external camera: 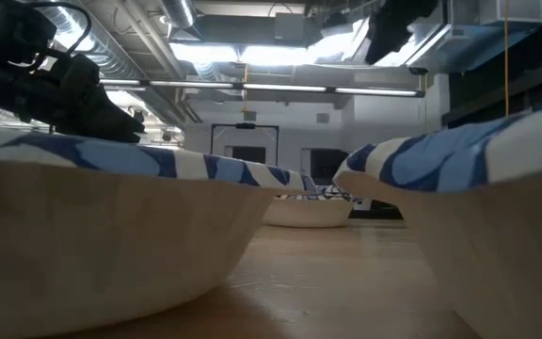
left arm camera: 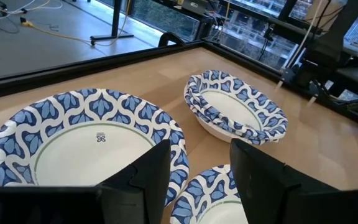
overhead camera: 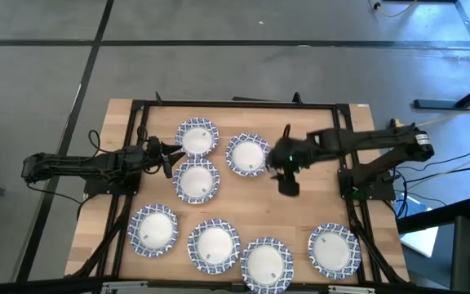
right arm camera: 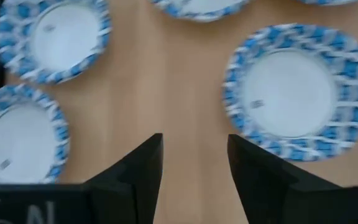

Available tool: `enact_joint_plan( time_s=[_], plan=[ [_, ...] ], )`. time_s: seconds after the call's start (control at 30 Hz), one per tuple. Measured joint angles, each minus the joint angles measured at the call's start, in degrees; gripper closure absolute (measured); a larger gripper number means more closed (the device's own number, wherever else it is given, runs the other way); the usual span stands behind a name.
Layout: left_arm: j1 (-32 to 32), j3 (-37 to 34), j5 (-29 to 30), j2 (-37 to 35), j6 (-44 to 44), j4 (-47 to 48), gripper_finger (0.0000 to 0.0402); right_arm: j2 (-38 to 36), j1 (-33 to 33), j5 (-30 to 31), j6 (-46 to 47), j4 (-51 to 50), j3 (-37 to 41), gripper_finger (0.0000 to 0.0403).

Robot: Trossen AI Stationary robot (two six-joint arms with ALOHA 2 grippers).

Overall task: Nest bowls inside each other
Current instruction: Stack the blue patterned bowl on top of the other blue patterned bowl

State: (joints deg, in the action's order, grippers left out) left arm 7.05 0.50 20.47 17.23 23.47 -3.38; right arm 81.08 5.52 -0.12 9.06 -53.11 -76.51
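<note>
Right gripper (overhead camera: 289,184), fingers apart, empty, hangs just beside a stacked bowl (overhead camera: 247,155)

A light wooden table (overhead camera: 292,214) is carrying seven bowl spots: three bowls (overhead camera: 197,135) are sitting clustered at the far left and centre, four (overhead camera: 214,244) are lying along the near edge

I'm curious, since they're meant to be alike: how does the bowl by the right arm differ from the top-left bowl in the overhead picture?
The bowl by the right arm shows a doubled rim, as if two bowls sit nested; the top-left bowl shows one rim. The first's rim looks wavy and dented, while the second's is smooth and round. Both stand upright on the table, white inside with a blue-and-white patterned rim.
</note>
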Motion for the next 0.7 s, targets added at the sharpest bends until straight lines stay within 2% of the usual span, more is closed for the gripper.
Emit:
enact_joint_plan(
  time_s=[0.17,0.33,0.5,0.7],
  plan=[
    [-0.01,-0.01,0.00,0.00,-0.03,-0.02,0.0241,1.54,6.46,3.22,2.65,-0.79,0.00,0.0221],
    [0.00,-0.01,0.00,0.00,0.02,-0.04,0.0241,3.12,10.99,3.53,7.01,-0.75,0.65,0.0221],
    [0.00,-0.01,-0.01,-0.01,0.02,-0.04,0.0241,2.53,16.25,3.26,13.39,5.89,8.53,0.0221],
    [-0.02,-0.01,-0.02,-0.02,0.02,-0.06,0.0241,1.46,22.62,3.10,26.03,16.74,16.33,0.0221]
  ],
)
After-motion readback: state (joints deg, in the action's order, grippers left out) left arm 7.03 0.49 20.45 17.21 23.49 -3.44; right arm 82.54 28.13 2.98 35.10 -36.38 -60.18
